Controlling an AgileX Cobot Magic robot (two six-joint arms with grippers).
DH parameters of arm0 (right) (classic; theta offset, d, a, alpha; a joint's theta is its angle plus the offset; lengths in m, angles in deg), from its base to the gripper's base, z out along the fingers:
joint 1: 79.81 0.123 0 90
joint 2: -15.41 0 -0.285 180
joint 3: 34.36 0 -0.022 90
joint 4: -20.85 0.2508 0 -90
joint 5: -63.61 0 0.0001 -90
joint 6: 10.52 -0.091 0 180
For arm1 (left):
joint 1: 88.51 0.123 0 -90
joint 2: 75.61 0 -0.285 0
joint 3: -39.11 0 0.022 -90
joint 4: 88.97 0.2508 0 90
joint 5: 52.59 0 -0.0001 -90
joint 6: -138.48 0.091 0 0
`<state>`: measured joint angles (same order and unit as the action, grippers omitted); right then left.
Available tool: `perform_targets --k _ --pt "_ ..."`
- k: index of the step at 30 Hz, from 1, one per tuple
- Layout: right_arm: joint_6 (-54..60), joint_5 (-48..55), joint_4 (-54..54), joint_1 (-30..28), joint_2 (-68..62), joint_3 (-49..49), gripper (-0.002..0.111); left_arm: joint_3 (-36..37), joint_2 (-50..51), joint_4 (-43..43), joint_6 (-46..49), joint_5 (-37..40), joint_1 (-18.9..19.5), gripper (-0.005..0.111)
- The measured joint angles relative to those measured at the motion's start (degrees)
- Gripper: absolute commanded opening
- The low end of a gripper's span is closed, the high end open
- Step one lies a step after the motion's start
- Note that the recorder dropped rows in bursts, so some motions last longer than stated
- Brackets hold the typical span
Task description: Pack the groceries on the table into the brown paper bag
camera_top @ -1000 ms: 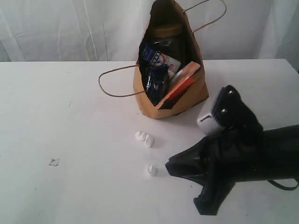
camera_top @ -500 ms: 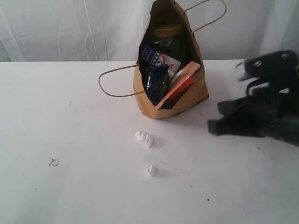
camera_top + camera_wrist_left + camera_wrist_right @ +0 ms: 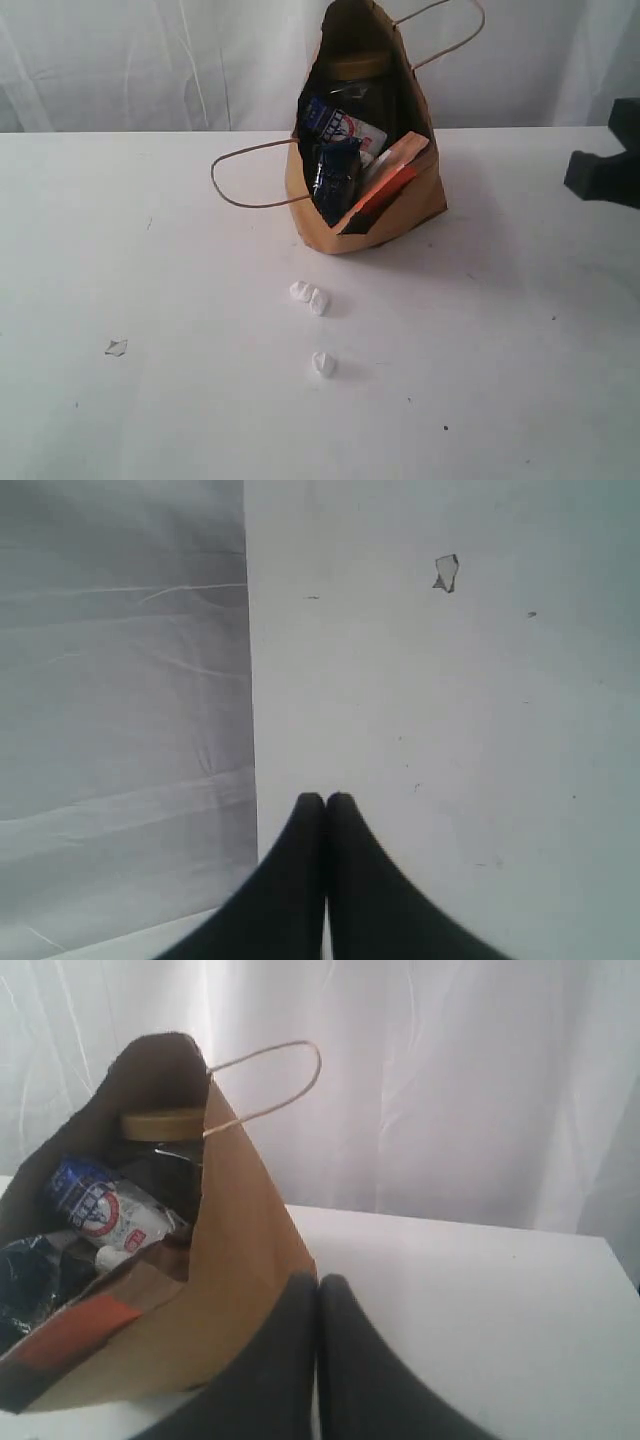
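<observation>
The brown paper bag [image 3: 400,212] stands at the back middle of the table [image 3: 150,300], its mouth tipped toward the front. Inside it show the yellow-lidded jar [image 3: 355,66], the blue-white carton [image 3: 340,126], the dark-blue noodle pack [image 3: 335,172] and the orange-brown pouch [image 3: 392,180]. The right wrist view looks at the bag [image 3: 230,1260] from its side, with the yellow lid [image 3: 160,1123] and carton [image 3: 100,1205] visible. My right gripper [image 3: 319,1280] is shut and empty, apart from the bag; only a dark part of its arm [image 3: 605,172] shows at the right edge. My left gripper [image 3: 324,798] is shut and empty over the table's edge.
White crumbs [image 3: 310,297] and one more crumb [image 3: 323,363] lie in front of the bag. A small grey scrap [image 3: 116,347] lies at the front left; it is the scrap [image 3: 447,572] in the left wrist view. A loop handle [image 3: 245,180] lies on the table left of the bag. White curtain behind.
My right arm has pulled back from the front right of the table, rising and moving to the far right edge of the view. The bag and its contents have not moved.
</observation>
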<state>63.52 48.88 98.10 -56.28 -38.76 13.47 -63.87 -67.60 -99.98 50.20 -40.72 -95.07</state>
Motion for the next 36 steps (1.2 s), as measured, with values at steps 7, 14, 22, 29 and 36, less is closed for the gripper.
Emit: perform_targets --k 7,14,22,29,36 --pt "0.00 0.00 0.04 0.00 0.00 7.14 0.000 0.00 0.00 1.47 0.22 -8.74 0.00 0.000" --pt "0.12 -2.91 -0.09 0.00 8.51 11.00 0.000 0.00 0.00 1.47 0.09 -12.53 0.00 0.000" --pt "22.20 -2.21 -0.22 0.00 31.86 11.14 0.000 0.00 0.00 1.47 0.09 -12.67 0.00 0.000" --pt "23.01 -4.10 0.23 0.00 40.18 11.14 0.000 0.00 0.00 1.47 0.09 -12.67 0.00 0.000" --pt "30.27 -5.25 -0.11 0.00 42.62 11.26 0.000 0.00 0.00 1.47 0.09 -12.67 0.00 0.000"
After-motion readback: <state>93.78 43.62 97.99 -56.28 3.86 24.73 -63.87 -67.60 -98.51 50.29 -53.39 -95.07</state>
